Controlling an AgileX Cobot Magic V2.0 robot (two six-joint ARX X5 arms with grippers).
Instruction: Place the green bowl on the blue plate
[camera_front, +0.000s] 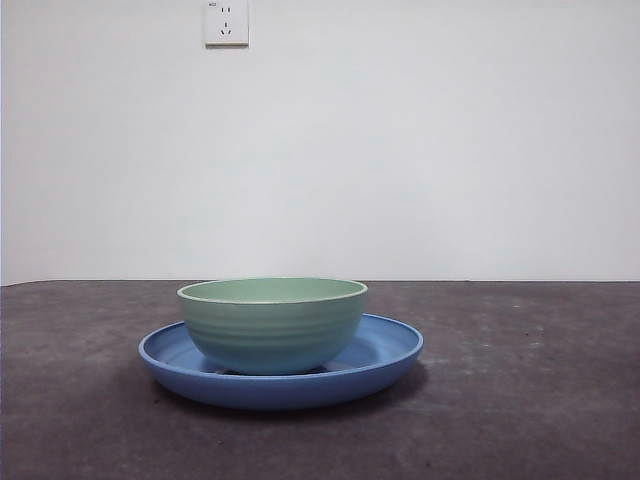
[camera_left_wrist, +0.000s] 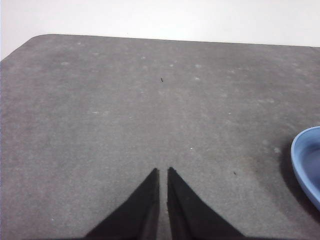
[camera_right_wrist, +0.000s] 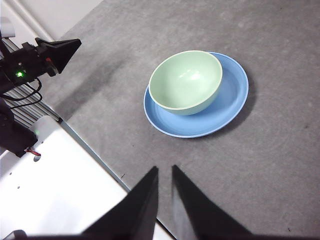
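The green bowl (camera_front: 272, 325) sits upright inside the blue plate (camera_front: 385, 352), its base resting on the plate's shallow floor. In the front view the bowl stands a little toward the left of the plate's middle, so that more of the blue rim shows on the right side than on the left. The right wrist view, looking down from above, shows the same: the bowl (camera_right_wrist: 185, 82) is off-centre on the plate (camera_right_wrist: 227, 105), lying close to one part of the rim and leaving a wide blue crescent bare on the other side. The bowl is empty and its pale rim is level.

The plate rests flat on the dark grey desk (camera_front: 530, 400), in front of a white wall with a white wall socket (camera_front: 226, 22) high up.

Neither arm touches the crockery. The left tool (camera_left_wrist: 163, 171) hangs over bare desk with its two black jaws drawn nearly together, only a thin slit between the tips, and an edge of the plate (camera_left_wrist: 305, 162) shows off to one side, apart from it. The right tool (camera_right_wrist: 164, 169) is also narrow, its jaws almost meeting, and it holds nothing; it is held above the desk's edge, well apart from the plate and bowl.
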